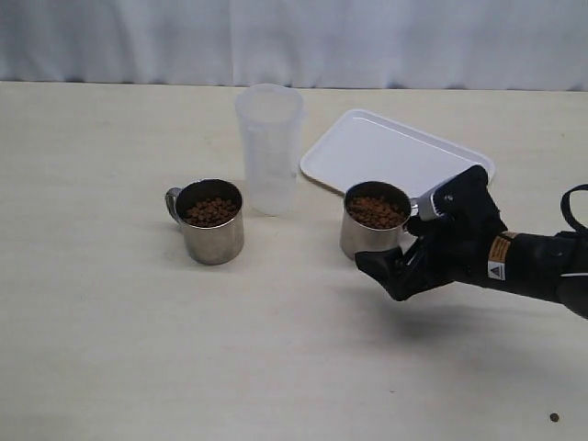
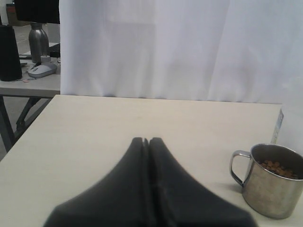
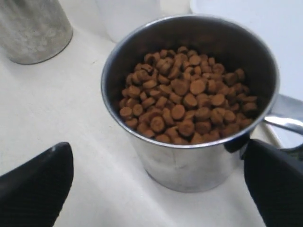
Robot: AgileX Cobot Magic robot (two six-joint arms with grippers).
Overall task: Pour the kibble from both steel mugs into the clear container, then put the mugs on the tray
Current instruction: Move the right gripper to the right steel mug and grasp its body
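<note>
the right steel mug [image 1: 366, 241], full of kibble [image 1: 375, 211], is being straddled on the counter [image 1: 138, 349], right of the clear container [image 1: 269, 152], by the spread right gripper [image 1: 397, 237]; a square, level pinch is being called for.

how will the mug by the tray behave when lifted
The mug looks like shiny steel, so probably stiff but slippery. Loose kibble inside likely adds weight and could shift or spill if it tilts.
</note>
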